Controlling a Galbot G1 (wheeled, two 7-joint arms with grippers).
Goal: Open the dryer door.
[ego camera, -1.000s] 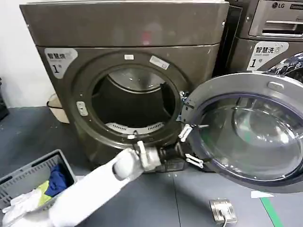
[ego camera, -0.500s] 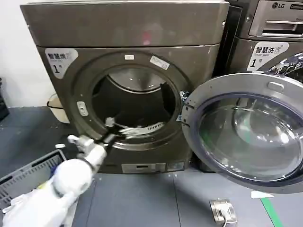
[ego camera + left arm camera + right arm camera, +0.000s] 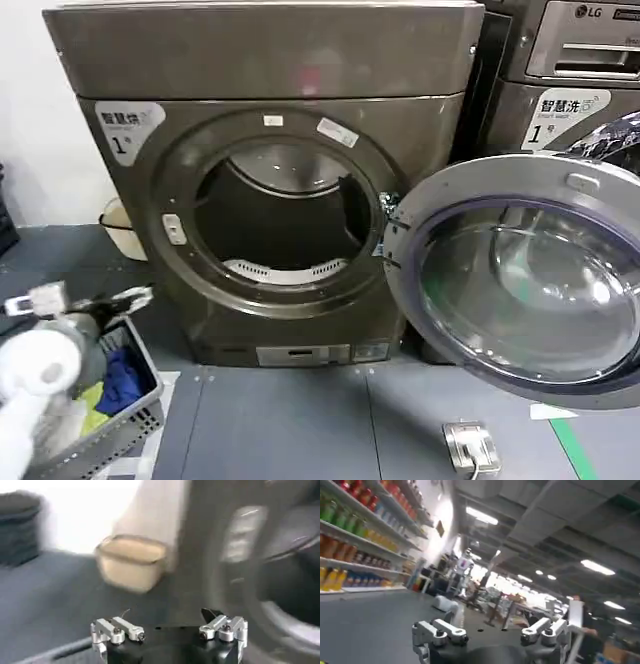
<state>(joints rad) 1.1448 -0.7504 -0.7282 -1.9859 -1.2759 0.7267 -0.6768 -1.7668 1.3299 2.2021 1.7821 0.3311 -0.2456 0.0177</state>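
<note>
Standing: dryer door (image 3: 520,275) is hanging fully open, swung out on its hinge to the right of the drum opening, its grey inner frame and tinted glass bowl facing me.
Dryer: the dark grey dryer (image 3: 270,130) is showing its round drum opening (image 3: 285,215), with a pale vent strip along the lower lip.
Left end effector: my left end effector (image 3: 78,300) is hovering low at my left, well apart from the door, above the laundry basket (image 3: 120,420); its fingers (image 3: 117,630) are spread wide and gripping nothing in the left wrist view.
Left wrist scene: a beige bin (image 3: 131,562) is sitting on the floor beside the dryer's side, with the grey floor (image 3: 45,595) stretching below it.
Right end effector: my right end effector (image 3: 490,632) is pointing away from the machines toward a long room with stocked shelves (image 3: 350,535); its fingers (image 3: 440,630) are also spread, holding nothing.
Basket: blue and light-coloured cloth (image 3: 118,385) is lying inside the grey basket.
Neighbour: an LG-marked machine (image 3: 575,60) is standing behind the open door.
Floor: a small metal plate (image 3: 470,445) is lying in front of the door.
</note>
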